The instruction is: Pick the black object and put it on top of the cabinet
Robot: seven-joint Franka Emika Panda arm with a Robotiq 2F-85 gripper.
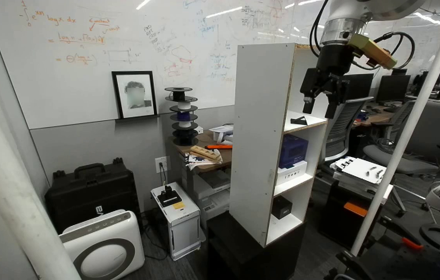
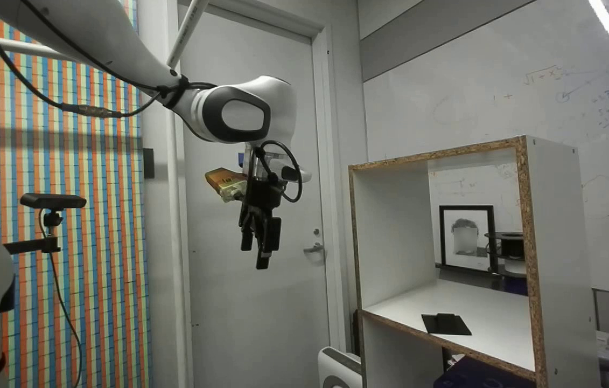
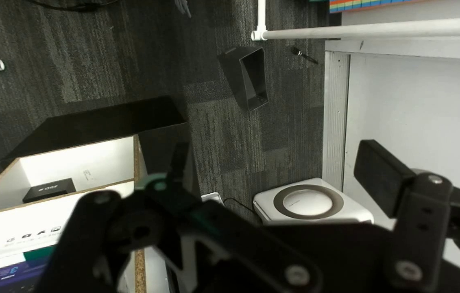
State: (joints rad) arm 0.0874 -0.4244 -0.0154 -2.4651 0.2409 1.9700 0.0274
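A big white board (image 1: pixel 126 50) with writing on it ran across the back of the room, and a gray door (image 2: pixel 266 318) was behind the robot arm (image 2: pixel 277 108) in an exterior view. The black object (image 2: pixel 446 324) lay on the floor of the top compartment (image 2: pixel 476 296) of the tall white cabinet (image 1: pixel 258 147), close to the rough brown front edge (image 2: pixel 447 344). The gripper (image 1: pixel 320 109) hung outside the cabinet, apart from the object, and it showed higher up than the object in both exterior views. Its two fingers (image 3: pixel 382 177) pointed down and were spread wide, with a gap between them. In an exterior view, open air lay between the gripper and the nearest side wall (image 2: pixel 396 231). Two walls and a roof (image 2: pixel 439 153) closed in the object's spot, but the front was open, and a framed picture (image 2: pixel 466 237) could be seen through the back. Lower down, a blue box (image 1: pixel 294 149) sat on a white box (image 1: pixel 291 174) in the middle compartment (image 1: pixel 315 151), and a small black box (image 1: pixel 282 207) sat in the bottom one. The cabinet stood on a black base (image 1: pixel 258 262). In the wrist view, there was gray carpet (image 3: pixel 230 142) down below, with a dark bin (image 3: pixel 232 69) and a white machine (image 3: pixel 311 203) on it. A white pole (image 1: pixel 406 128) slanted past the arm in an exterior view.
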